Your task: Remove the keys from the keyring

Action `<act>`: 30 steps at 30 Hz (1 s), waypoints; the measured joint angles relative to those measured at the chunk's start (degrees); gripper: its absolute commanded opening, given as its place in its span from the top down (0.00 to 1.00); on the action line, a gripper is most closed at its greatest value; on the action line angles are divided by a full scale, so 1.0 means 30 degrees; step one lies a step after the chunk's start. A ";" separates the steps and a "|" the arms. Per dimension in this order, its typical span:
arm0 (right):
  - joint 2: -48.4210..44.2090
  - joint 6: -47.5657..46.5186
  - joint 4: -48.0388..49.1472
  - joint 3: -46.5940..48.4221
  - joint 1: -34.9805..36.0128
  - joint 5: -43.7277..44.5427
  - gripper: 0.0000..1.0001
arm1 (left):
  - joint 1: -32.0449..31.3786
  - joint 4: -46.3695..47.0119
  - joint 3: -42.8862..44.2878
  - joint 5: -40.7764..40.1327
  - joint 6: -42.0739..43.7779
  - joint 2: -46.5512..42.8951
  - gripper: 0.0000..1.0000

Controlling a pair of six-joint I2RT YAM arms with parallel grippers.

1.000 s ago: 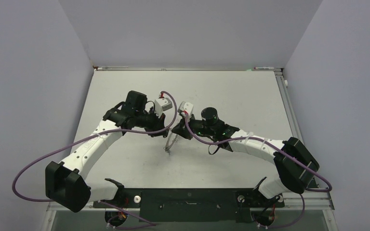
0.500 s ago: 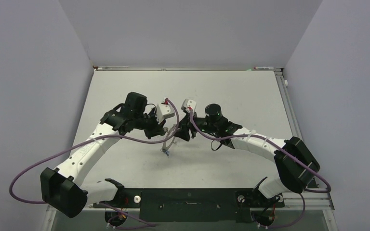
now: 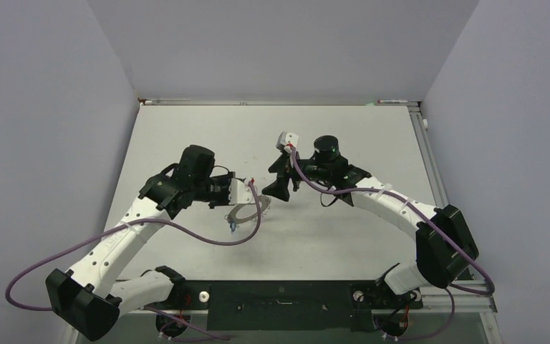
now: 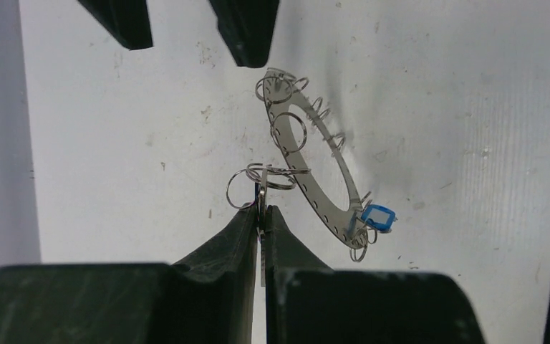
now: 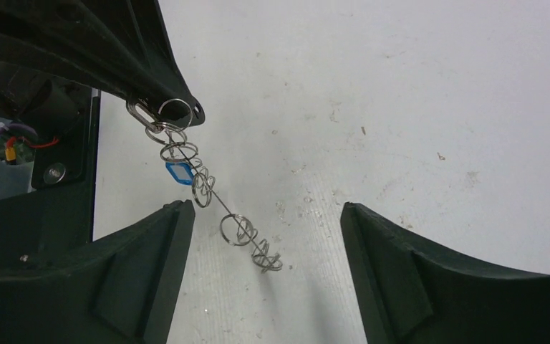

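Bright, even light; soft shadows

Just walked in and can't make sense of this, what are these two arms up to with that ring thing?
The left tool is shut on a small metal piece joined to a wire loop on the rim of the keyring, so the ring hangs tilted from it over the table. A blue-headed key and more wire loops sit on the rim. The right tool is open, facing the ring without touching it.
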 measured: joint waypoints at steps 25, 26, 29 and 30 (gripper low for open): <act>-0.0029 -0.5435 -0.6295 0.3818 -0.0284 -0.3096 0.06 | -0.1275 0.2288 -0.4277 -0.1967 1.1183 -0.5013 1.00; -0.0029 -0.5821 -0.6397 0.3716 -0.0080 -0.3242 0.07 | -0.1275 0.2426 -0.4379 -0.1923 1.1387 -0.5129 1.00; -0.0029 -0.7074 -0.6900 0.3453 0.0481 -0.3534 0.12 | -0.1275 0.3002 -0.4605 -0.1698 1.1999 -0.5384 1.00; -0.0029 -0.7468 -0.7023 0.3381 0.0634 -0.3614 0.15 | -0.1282 0.3206 -0.4685 -0.1610 1.2247 -0.5457 1.00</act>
